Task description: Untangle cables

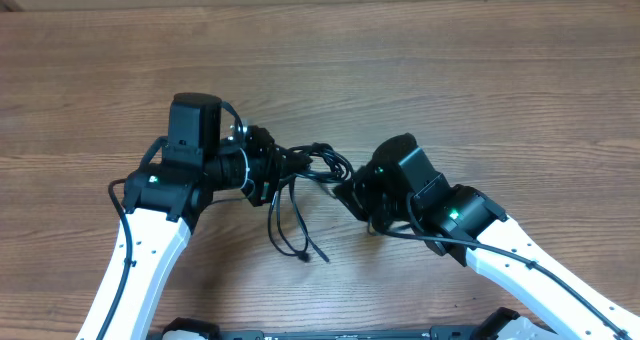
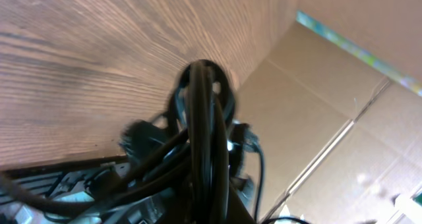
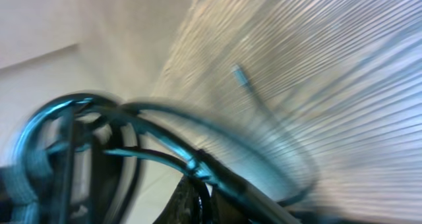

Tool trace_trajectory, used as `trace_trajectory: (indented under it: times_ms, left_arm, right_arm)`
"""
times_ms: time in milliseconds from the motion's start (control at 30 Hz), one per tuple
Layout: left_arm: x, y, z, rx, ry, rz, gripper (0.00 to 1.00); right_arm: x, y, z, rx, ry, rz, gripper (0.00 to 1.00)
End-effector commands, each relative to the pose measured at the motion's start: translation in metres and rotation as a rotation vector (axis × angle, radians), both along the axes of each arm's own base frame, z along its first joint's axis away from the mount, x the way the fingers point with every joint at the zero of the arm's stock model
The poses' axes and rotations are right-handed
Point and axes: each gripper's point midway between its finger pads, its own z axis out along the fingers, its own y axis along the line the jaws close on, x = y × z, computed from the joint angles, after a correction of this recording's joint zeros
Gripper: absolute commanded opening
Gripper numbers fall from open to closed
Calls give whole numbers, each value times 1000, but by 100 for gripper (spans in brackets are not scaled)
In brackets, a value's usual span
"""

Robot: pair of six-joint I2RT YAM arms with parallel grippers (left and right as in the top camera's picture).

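Pulling apart slowly would suit: left end effector (image 1: 268, 170) and right end effector (image 1: 352, 192) both pinch the cables (image 1: 322, 163) over the surface (image 1: 450, 70).

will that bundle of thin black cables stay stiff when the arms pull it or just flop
Probably floppy: the cables curl in loose loops between the left gripper and right gripper, with ends hanging limp above the table. Likely light, since the strands are far thinner than the grippers. Crossed loops may snag rather than slide free.
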Motion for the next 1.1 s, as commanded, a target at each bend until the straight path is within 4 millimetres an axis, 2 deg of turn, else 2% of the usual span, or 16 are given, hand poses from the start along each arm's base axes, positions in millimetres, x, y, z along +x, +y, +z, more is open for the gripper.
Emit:
trace_trajectory:
  times_ms: [0, 100, 167, 367, 467, 533, 600, 667, 800, 933, 1067]
  left_arm:
    - [0, -3, 21, -11, -148, -71, 4]
    - [-1, -3, 19, 35, -262, -145, 4]
    - [-5, -4, 16, 65, -311, -196, 4]
    - [-24, 0, 0, 136, -362, -318, 4]
    - [-26, 1, -2, 149, -390, -346, 4]
    - [-26, 1, -2, 151, -397, -351, 4]
    - [-26, 1, -1, 151, -399, -351, 4]
    - [-25, 0, 0, 156, -425, -362, 4]
    - [-22, 0, 2, 187, -546, -424, 4]
    - [-27, -5, 7, 187, -707, -534, 4]
    - [-27, -5, 8, 193, -740, -552, 4]
  right_arm:
    - [2, -36, -22, -241, -67, 30, 4]
    - [-4, -65, -37, -388, -33, -16, 5]
    - [-6, -75, -39, -435, -29, -32, 9]
    - [3, -75, -27, -422, -98, -40, 18]
    - [4, -79, -22, -438, -129, -39, 36]
    - [4, -86, -18, -479, -163, -21, 52]
    - [2, -99, -16, -534, -177, -29, 59]
    - [-3, -112, -13, -578, -180, -46, 63]
    - [-13, -130, 2, -607, -216, -62, 69]
    - [-19, -134, 29, -580, -343, 0, 70]
    - [-30, -135, 61, -480, -463, 9, 78]
